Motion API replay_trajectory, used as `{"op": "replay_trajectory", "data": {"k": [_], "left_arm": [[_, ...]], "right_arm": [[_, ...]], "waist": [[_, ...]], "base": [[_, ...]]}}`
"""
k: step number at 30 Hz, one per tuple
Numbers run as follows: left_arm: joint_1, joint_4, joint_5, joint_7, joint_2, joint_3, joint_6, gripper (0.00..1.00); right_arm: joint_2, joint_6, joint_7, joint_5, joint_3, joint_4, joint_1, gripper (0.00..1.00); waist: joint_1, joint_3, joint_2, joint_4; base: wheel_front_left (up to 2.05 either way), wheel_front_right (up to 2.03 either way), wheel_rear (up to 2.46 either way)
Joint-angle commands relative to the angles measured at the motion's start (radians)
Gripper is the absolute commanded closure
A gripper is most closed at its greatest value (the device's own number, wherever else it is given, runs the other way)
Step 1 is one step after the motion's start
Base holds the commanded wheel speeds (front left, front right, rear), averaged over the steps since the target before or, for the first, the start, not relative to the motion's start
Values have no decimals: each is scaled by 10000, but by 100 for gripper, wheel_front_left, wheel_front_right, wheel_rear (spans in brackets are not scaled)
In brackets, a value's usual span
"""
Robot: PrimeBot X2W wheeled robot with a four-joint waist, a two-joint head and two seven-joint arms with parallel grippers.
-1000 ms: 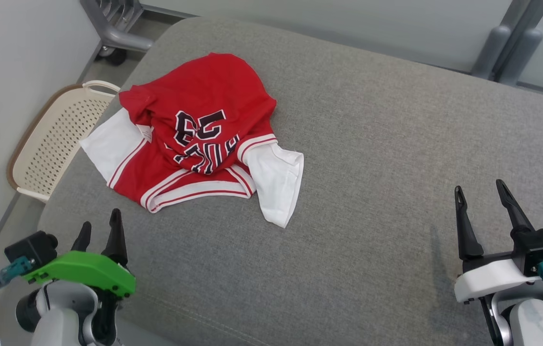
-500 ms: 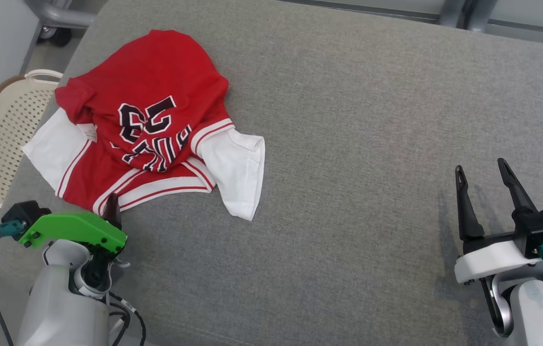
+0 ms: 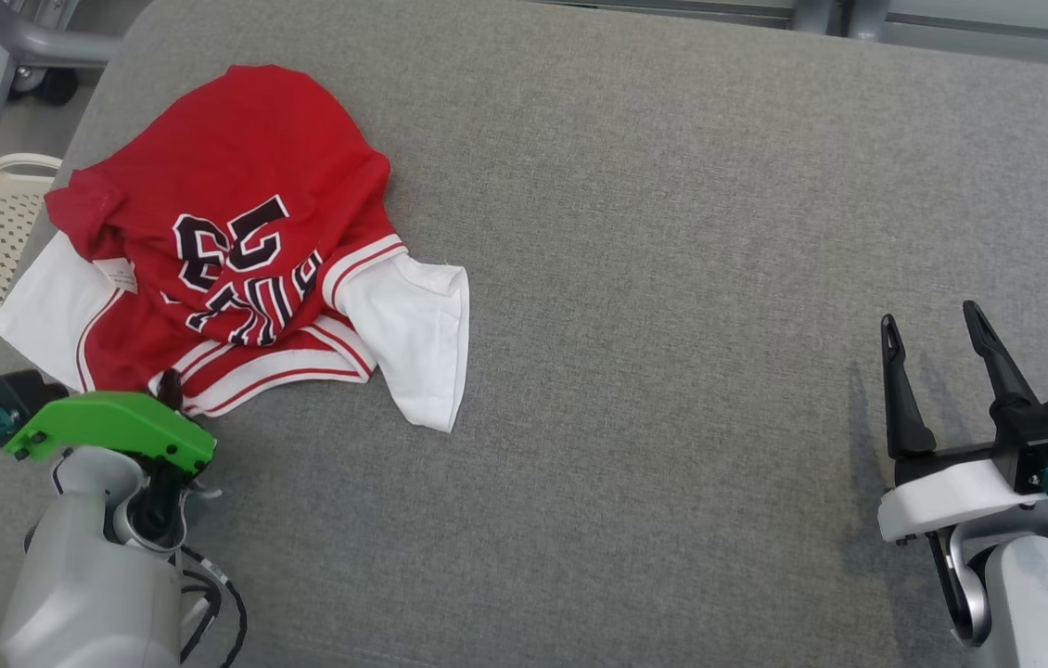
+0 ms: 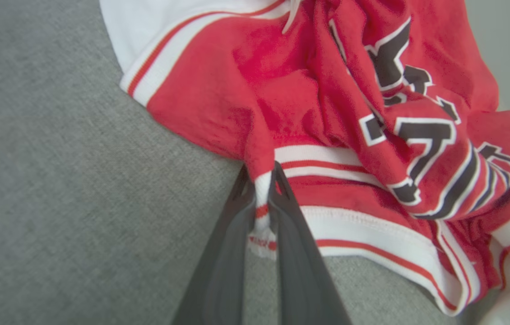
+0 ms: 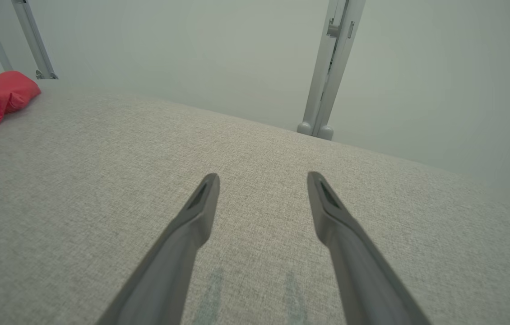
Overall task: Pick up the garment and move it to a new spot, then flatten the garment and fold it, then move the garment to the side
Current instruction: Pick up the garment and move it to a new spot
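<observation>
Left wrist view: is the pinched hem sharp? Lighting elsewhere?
Left wrist view: red-and-white jersey hem sharp, left gripper fingers soft lower down. Head view: even light, faint shadow beside the right gripper on the grey fabric cushion. Right wrist view: diffuse, faint finger shadows.

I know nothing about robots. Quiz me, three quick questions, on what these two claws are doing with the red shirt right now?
1. True or false: the left gripper is shut on a striped edge of the garment.
2. Pick one. The right gripper is: A) holding a white sleeve; B) open, above the bare grey cushion; C) shut on the garment's collar.
3. Short answer: what colour are the garment's sleeves?

Key: 1 true; 2 B; 3 white.
</observation>
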State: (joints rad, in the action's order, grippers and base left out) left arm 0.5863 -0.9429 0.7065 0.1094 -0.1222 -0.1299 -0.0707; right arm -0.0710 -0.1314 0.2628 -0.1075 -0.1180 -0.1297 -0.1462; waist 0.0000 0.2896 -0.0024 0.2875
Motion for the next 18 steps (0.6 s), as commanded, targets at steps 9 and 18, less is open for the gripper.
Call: {"op": "replay_trajectory", "data": {"k": [9,18], "left_arm": [[131,3013,-179,-500,112,1074,-580,100],[-247,7148,-387,1269,538,2829,-165,100]], "right_arm": [[115,14,27,176,19,-122,194,0],[192,14,27,761,275,-161,-26,0]], "waist": [[0,-601,24,-400],[0,-921,24,-1394]], "base": [[0,0,0],[0,0,0]]}}
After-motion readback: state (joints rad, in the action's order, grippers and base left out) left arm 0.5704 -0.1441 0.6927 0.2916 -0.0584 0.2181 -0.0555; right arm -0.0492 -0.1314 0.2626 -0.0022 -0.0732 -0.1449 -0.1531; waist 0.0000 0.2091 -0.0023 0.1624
